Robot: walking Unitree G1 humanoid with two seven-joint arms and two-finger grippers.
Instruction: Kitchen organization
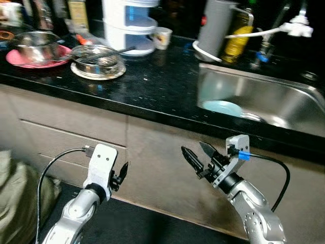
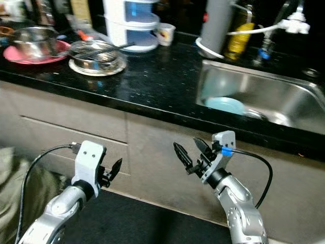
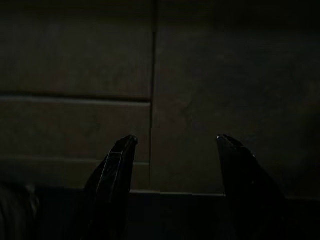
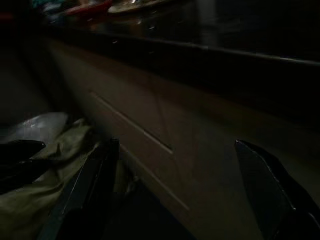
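Both wrist views are very dark: the left one gives little beyond two black fingertips (image 3: 117, 165) against dim cabinet fronts (image 1: 71, 127), the right one a shadowy drawer line and a patch of olive cloth (image 4: 35, 200). The far ends of the black tabletop (image 1: 152, 86) are cut off, and the row of bottles at the back is lost in shade.

On that tabletop sit a steel bowl (image 1: 35, 44) on a pink plate (image 1: 20, 58), a second steel dish (image 1: 96, 60) with a utensil lying across it, a white stacked container (image 1: 129, 25) and a small cup (image 1: 161, 37). The steel sink (image 1: 284, 101) holds a pale blue plate (image 1: 222, 108) (partly hidden by the rim).

The left claw (image 1: 123, 173) and right claw (image 1: 199, 155) both hang below the tabletop edge before the cabinets, each spread and holding nothing.
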